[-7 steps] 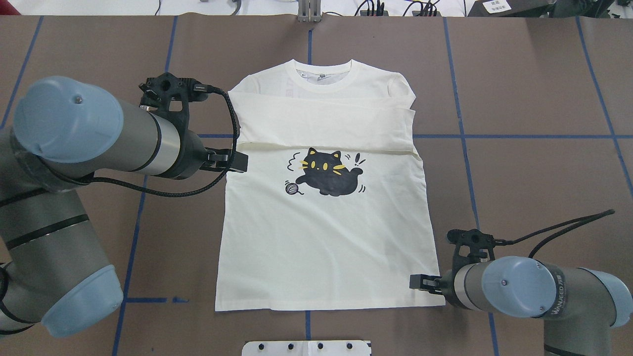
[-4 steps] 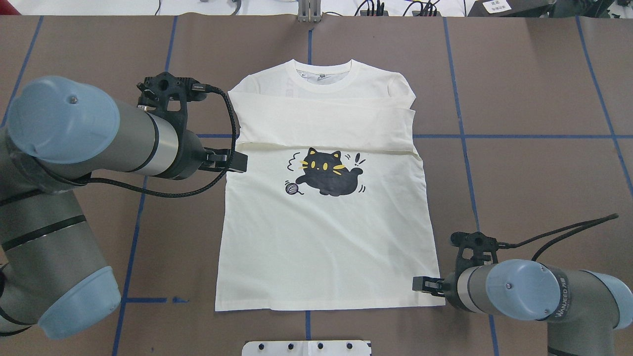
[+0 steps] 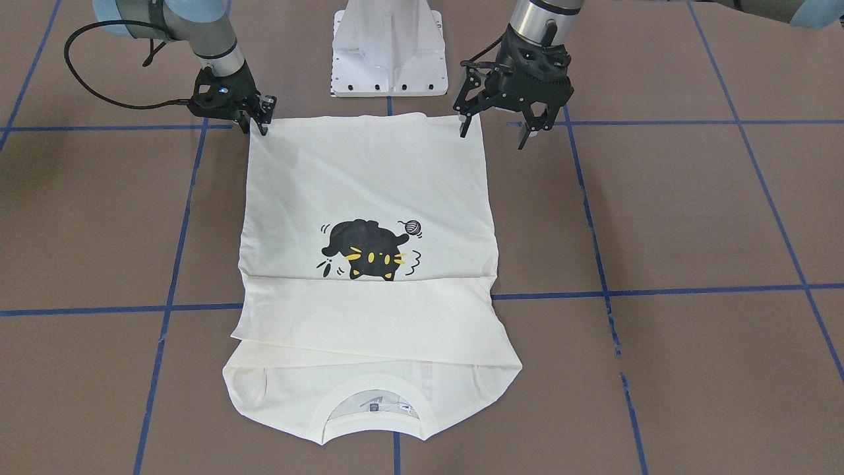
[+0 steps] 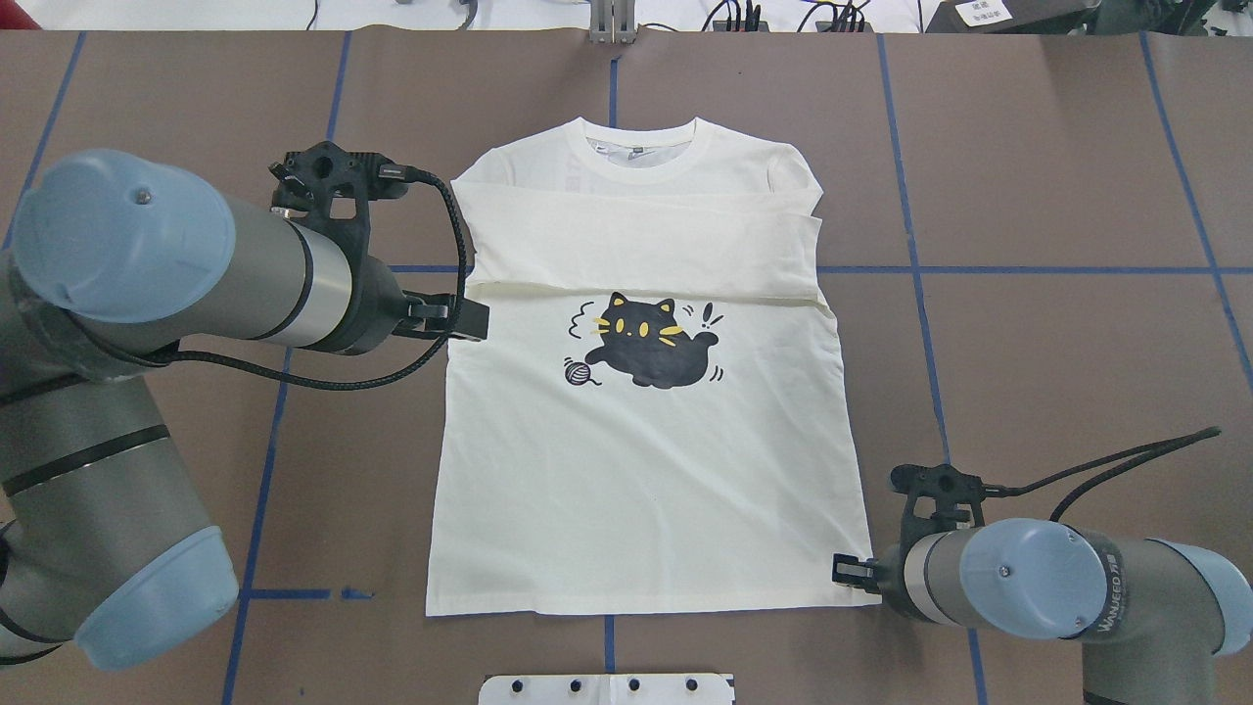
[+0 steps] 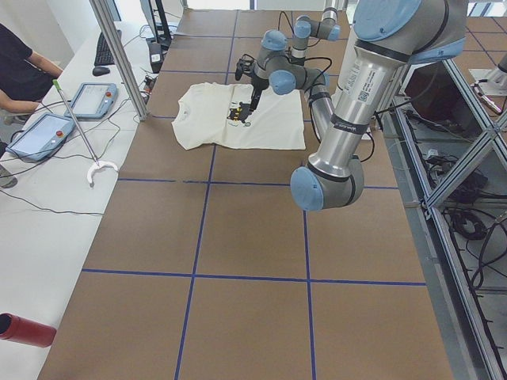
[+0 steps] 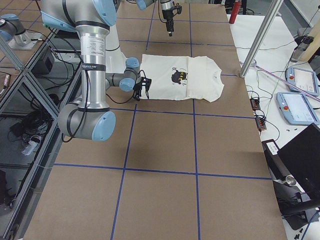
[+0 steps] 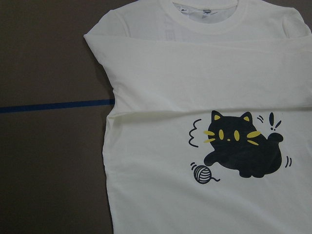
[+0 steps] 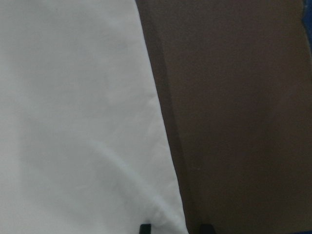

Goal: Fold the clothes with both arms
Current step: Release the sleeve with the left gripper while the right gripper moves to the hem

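Cream cat-print T-shirt lies flat; left tool spread, right tool closing.

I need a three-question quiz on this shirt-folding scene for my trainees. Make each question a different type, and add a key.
1. True or false: the shirt lies flat with its cat print facing up.
2. Multiple choice: the right gripper is at which part of the shirt? A) the collar B) a hem corner C) a shoulder
3. Fill the gap: the left gripper has its jaws ____.
Key: 1 true; 2 B; 3 open.
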Controlling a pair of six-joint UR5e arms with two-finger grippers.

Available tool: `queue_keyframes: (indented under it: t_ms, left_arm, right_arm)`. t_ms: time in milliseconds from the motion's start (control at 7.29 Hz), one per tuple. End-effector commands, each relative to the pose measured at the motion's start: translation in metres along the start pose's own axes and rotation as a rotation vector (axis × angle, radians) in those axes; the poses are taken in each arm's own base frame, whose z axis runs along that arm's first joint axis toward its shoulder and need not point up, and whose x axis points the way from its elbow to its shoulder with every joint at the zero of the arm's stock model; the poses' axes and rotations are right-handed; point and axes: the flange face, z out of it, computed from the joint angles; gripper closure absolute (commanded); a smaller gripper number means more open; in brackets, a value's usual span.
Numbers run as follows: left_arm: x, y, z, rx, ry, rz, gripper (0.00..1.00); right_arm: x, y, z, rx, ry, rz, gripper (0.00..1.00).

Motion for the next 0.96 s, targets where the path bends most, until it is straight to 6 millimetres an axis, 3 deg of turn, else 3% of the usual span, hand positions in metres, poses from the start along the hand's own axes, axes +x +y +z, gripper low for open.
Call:
queue_keyframes:
  t_ms: [0,412,549,686,823]
  left_arm:
    - [-0.001,0.000,0.001,-0.001,-0.002,-0.001,0.01]
    - [-0.008,0.004,0.003,-0.011,-0.013,-0.025,0.01]
    - [-0.016,0.015,0.015,-0.061,-0.026,-0.090,0.00]
    - [-0.038,0.034,0.031,-0.093,-0.055,-0.248,0.00]
    - [-0.029,0.077,0.049,-0.135,-0.028,-0.304,0.00]
  right_arm:
    - [-0.001,0.002,-0.001,-0.006,-0.004,-0.003,1.00]
    - [-0.009,0.002,-0.019,0.000,-0.042,-0.002,1.00]
    - [-0.015,0.003,-0.031,-0.002,-0.068,-0.006,1.00]
    - [-0.021,0.005,-0.049,-0.005,-0.104,-0.009,1.00]
    - [-0.024,0.004,-0.066,-0.002,-0.134,-0.007,1.00]
